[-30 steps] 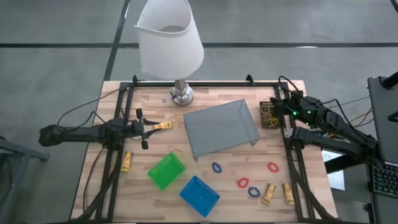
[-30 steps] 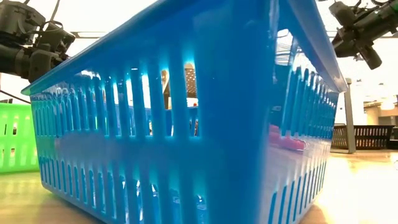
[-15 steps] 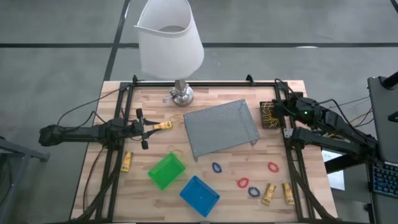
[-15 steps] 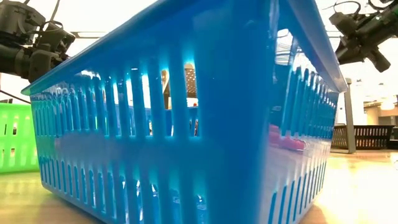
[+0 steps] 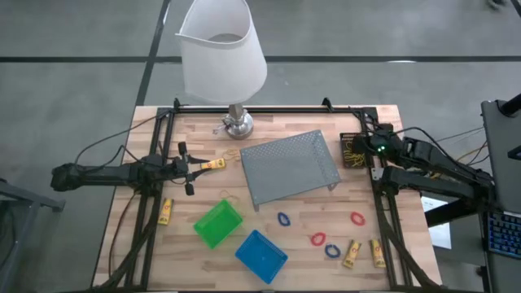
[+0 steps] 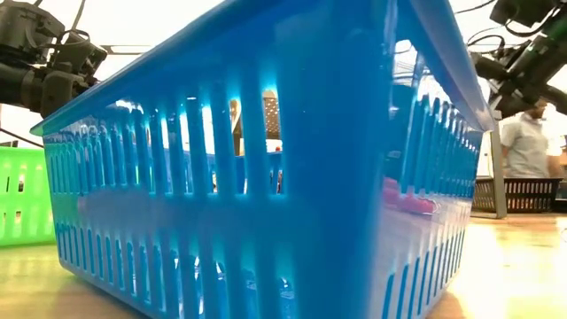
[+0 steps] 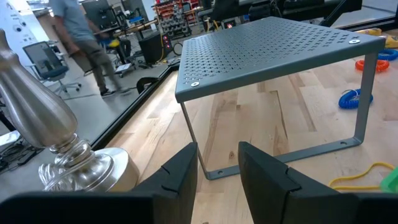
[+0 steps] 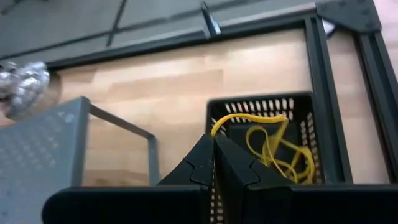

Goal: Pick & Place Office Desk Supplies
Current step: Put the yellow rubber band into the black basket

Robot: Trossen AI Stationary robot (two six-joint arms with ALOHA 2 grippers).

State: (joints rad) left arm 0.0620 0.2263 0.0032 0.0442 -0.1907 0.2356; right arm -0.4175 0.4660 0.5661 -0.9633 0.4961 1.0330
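Note:
My right gripper point(image 8: 214, 152) is shut and slants down over the black bin point(image 8: 273, 146), which holds yellow rubber bands point(image 8: 273, 152). My left gripper point(image 7: 217, 171) hangs open and level at the table's left, with nothing between its fingers. A yellow stick point(image 5: 213, 164) lies just past it. More yellow sticks point(image 5: 351, 253) and red and blue loops point(image 5: 317, 239) lie at the near right. Another stick point(image 5: 165, 212) lies at the left. The green bin point(image 5: 218, 224) and the blue bin point(image 5: 260, 255) stand near the front. My right gripper comes at the black bin slanting from above. One yellow band's raised loop point(image 8: 245, 117) starts right at the shut fingertips. Whether they pinch it or it only lies behind them, I cannot tell.
The grey mesh tray point(image 5: 289, 167) stands on its legs mid-table, with the lamp's base point(image 5: 237, 124) behind it and the white shade point(image 5: 221, 49) overhead. Loose rubber bands point(image 5: 229, 198) lie near the tray. The blue bin fills the low view. A person point(image 6: 532, 142) stands beyond the table.
My right gripper has tipped further downward over the black bin, rolled a little and sunk clearly, staying shut. A person has come into the low view behind the table's right side.

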